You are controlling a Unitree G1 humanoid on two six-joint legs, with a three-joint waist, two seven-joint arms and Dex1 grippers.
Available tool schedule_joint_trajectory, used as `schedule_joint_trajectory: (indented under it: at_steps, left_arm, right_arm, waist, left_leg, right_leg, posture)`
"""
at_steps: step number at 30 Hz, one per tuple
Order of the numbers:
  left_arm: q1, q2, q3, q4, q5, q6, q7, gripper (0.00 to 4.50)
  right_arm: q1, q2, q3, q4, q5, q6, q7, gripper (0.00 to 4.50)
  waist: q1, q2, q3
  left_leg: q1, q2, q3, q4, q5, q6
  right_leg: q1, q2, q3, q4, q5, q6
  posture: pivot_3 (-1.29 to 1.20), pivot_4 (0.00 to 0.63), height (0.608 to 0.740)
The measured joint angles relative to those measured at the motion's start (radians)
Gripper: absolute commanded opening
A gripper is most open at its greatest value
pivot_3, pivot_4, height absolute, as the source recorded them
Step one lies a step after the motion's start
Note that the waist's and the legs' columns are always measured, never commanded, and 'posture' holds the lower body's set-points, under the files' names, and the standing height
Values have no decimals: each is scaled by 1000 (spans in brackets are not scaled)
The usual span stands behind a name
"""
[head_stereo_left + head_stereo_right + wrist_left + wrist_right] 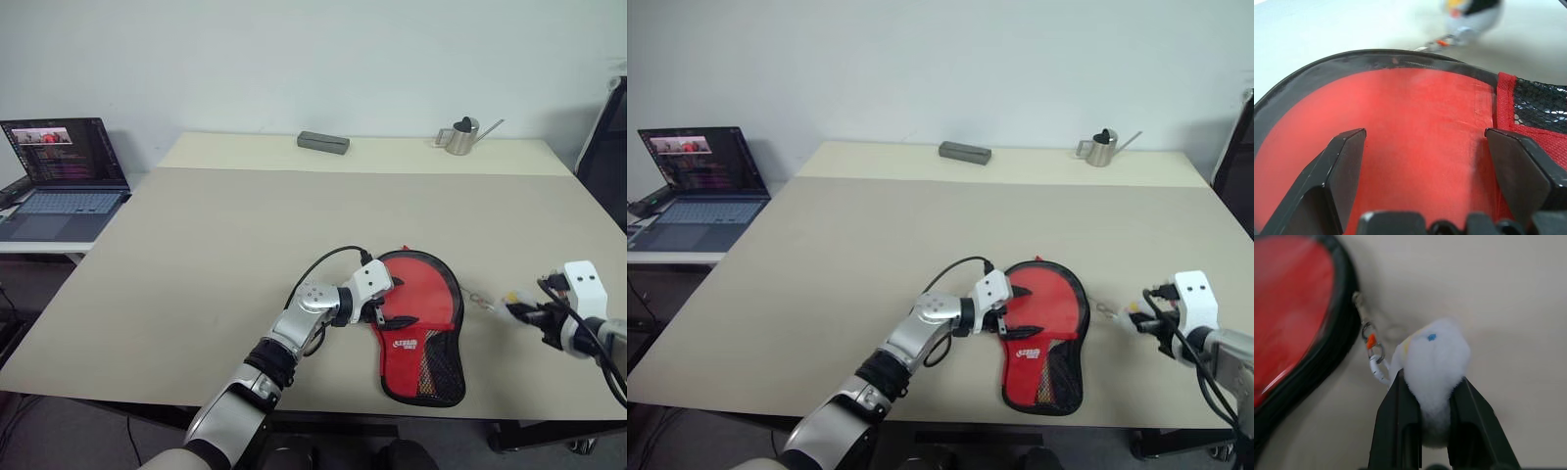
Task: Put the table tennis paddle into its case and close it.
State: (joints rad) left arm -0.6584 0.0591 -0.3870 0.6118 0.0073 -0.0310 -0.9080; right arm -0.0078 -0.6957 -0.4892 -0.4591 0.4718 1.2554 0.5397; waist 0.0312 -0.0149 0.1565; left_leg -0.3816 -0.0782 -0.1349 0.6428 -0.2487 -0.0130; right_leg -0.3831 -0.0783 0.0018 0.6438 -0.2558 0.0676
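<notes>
A table (216,255) holds a paddle case (419,328) lying flat near its front edge, right of centre. The left gripper (382,315) rests on the case's left side. The right gripper (519,311) sits just right of it, pinching the zipper charm (1436,363). A box (323,142) and watering can (462,135) stand along the far edge. A laptop (61,181) sits on a side surface to the left.

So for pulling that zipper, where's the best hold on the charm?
On the fluffy white body of the zipper charm, coming from the side away from the case. It is soft and bulky, while its metal clip links are thin. The right gripper has its jaws pinched there.
</notes>
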Motion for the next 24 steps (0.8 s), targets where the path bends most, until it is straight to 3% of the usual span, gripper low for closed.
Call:
schedule_joint_trajectory:
  at_steps: [11, 24]
  left_arm:
    - [-7, -22, 0, 25, 8, -11, -2, 4246]
    - [-5, -50, -19, 29, 13, -20, -8, 4246]
  right_arm:
    - [201, -135, -104, -111, 153, 63, 156, 222]
    - [525, -219, -205, -233, 257, -52, 374, 205]
  waist:
    - [6, -2, 0]
    - [27, -3, 0]
  left_leg:
    - [0, -4, -2, 1, -2, 3]
    - [-1, -14, -6, 1, -7, 10]
  right_leg:
    - [5, -6, -6, -2, -3, 5]
    - [8, -15, -9, -4, -9, 13]
  posture:
    - [0, 150, 740]
    - [0, 150, 740]
